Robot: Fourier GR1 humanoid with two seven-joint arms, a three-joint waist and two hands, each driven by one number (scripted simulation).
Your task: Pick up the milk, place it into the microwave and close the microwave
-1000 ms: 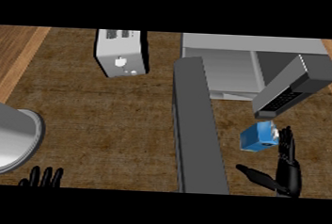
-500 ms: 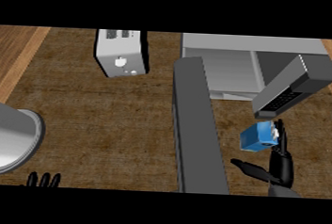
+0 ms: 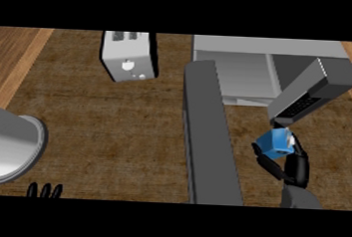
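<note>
Fingers of our left hand stand straight, resting at the lower left edge. Right of the open door, our right hand curls round the milk, lower right. We judge it best to raise it up-frame into the microwave, clearing door edge and keypad panel.

You won't find any readable txt here: no words, brands or nos. The toaster, at 11 o'clock, has a small pale mark + a few dots on its face, too small to make out. The microwave's control panel, at 3 o'clock, shows rows of tiny light specks on black, no legible chars. The milk, at 4 o'clock, is plain blue w/ a white patch; no label you can read.
</note>
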